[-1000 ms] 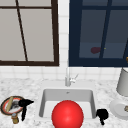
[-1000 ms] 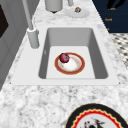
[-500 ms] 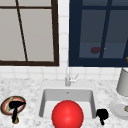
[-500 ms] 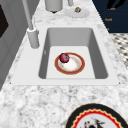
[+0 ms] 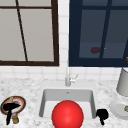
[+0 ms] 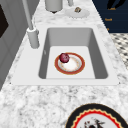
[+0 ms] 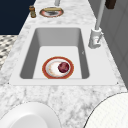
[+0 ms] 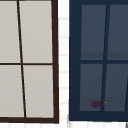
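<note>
My left hand (image 5: 10,108) hangs over a red-rimmed plate (image 5: 22,101) on the counter left of the sink, its fingers spread and holding nothing. A small brown bottle (image 5: 15,119) stands just below it. My right hand (image 5: 102,114) floats at the sink's right front corner. A large red ball (image 5: 67,115) hides the front of the sink (image 5: 67,94). In the side views, a dark red fruit (image 6: 64,57) (image 7: 63,67) rests on an orange-rimmed plate (image 6: 75,66) (image 7: 51,70) in the basin.
The faucet (image 5: 67,77) rises behind the sink. On the right counter stand a white plate (image 5: 116,107) and a grey canister (image 5: 123,82). Paned cabinets cover the wall above. The left plate (image 7: 51,12) carries a yellowish stick, with the bottle (image 7: 32,11) beside it.
The left hand has slid a little to the left and down over the red-rimmed plate. The right hand has stayed in place.
</note>
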Controlling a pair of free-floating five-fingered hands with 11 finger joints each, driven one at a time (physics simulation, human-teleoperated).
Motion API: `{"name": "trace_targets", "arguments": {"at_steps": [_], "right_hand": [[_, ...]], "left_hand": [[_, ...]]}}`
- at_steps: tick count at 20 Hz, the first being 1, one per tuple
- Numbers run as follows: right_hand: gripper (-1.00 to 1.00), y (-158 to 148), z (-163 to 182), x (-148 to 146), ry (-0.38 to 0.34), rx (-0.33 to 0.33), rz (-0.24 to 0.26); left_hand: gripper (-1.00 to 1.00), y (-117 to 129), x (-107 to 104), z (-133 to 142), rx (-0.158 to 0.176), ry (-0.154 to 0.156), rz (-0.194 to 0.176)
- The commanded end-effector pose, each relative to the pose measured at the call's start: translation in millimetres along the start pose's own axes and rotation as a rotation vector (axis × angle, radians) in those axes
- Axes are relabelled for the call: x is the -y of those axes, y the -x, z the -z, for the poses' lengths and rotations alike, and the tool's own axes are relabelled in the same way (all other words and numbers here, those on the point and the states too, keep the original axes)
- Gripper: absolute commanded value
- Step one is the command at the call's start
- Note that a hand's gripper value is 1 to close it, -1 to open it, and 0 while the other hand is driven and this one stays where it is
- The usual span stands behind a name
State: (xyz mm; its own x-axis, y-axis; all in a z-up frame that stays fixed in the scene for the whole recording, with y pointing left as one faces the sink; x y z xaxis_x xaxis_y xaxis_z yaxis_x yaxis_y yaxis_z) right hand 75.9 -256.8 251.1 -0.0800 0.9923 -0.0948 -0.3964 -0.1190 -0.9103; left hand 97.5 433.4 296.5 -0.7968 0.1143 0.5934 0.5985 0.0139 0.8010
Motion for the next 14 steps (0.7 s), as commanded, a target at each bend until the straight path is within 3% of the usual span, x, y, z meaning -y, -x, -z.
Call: {"name": "trace_targets", "arguments": {"at_steps": [1,3,7,14], "right_hand": [[0.00,0,0,0,0.000,0.000,0.000],[0.00,0,0,0,0.000,0.000,0.000],[0.00,0,0,0,0.000,0.000,0.000],[0.00,0,0,0,0.000,0.000,0.000]], "left_hand": [[-1.00,17,12,6,-0.016,-0.040,-0.014],[-1.00,29,18,3,-0.010,-0.021,-0.003],[-1.00,54,27,-15,-0.016,-0.020,-0.024],[-1.00,76,53,-27,-0.003,-0.006,-0.003]]}}
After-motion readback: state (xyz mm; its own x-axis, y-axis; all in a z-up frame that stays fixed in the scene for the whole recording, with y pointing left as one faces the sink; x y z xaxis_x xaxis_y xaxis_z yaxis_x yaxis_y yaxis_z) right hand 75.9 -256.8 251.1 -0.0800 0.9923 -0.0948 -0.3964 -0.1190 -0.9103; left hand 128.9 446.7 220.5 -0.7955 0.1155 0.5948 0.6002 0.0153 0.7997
